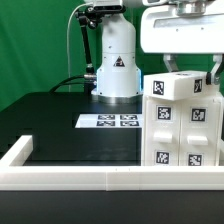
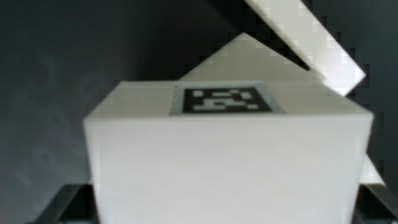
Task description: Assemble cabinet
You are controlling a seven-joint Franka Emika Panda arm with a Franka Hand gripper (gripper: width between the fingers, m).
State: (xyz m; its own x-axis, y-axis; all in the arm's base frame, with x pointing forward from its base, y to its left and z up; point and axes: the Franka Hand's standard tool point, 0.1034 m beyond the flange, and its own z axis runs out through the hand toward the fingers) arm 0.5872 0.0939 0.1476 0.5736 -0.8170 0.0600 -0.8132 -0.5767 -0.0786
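Observation:
The white cabinet body [image 1: 185,120] stands tall at the exterior view's right, with several black-and-white tags on its two visible faces. My gripper [image 1: 188,75] comes down over its top, one finger on each side of the separate top piece. In the wrist view the top piece fills the space between my dark fingertips [image 2: 64,205], with one tag [image 2: 226,99] on its upper face. The jaws sit against the top piece's sides, shut on it. The body's lower end is hidden behind the table's rim, so I cannot tell whether it rests on the table.
The marker board [image 1: 110,121] lies flat on the black table, left of the cabinet body. The arm's white base [image 1: 117,65] stands behind it. A long white rim [image 1: 90,176] runs along the table's front and left. A slanted white piece [image 2: 299,40] shows beyond the top piece.

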